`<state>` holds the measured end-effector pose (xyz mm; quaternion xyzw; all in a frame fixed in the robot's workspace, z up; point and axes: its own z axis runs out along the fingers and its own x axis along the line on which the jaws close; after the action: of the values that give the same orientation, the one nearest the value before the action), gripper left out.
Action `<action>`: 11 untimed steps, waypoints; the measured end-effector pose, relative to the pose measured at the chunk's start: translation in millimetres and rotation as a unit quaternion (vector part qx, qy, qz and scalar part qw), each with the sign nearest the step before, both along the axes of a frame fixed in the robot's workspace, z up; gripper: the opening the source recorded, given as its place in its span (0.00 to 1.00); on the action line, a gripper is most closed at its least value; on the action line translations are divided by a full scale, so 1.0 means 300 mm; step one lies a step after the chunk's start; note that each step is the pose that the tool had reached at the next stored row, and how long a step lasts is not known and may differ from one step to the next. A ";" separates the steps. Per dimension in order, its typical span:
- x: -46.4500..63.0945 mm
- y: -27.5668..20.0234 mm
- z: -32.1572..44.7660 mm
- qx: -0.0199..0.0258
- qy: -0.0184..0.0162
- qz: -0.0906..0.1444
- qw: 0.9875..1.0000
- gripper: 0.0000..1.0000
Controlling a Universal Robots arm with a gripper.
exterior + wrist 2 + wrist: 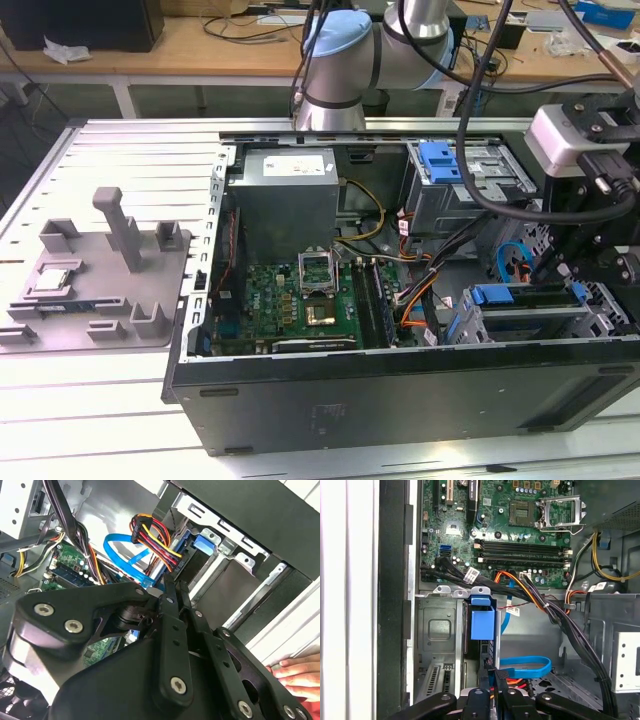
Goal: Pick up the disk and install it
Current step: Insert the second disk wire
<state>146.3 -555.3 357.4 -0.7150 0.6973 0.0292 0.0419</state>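
Observation:
The disk (pixel 482 622) stands on edge in the drive bay near the case's front wall. Its blue carrier frame end faces the motherboard, and its silver body is mostly hidden in the slot. In the exterior view the carrier's blue end (pixel 490 295) shows at the bay's left. My gripper (pixel 493 679) is at the far end of that slot with its black fingers (pixel 167 592) nearly closed, most likely on the thin edge of the disk's carrier. The exterior view has the gripper (pixel 556 278) low over the bays at the case's right end.
The open computer case (pixel 400 385) lies on a slatted table. Bundled black and orange cables (pixel 540 597) and a blue ribbon cable (pixel 527 666) run beside the bay. A second blue-latched cage (pixel 440 160) sits farther back. A person's hand (pixel 296 674) rests by the case. A grey fixture (pixel 100 285) is at the left.

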 end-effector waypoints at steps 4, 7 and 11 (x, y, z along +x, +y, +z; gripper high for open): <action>0.000 0.000 -0.003 0.000 0.000 0.000 1.000 0.16; 0.000 0.000 -0.007 0.000 0.000 0.000 1.000 0.16; 0.000 0.001 -0.014 0.000 0.000 0.000 1.000 0.16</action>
<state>146.3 -555.0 353.2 -0.7150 0.6973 0.0292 0.0419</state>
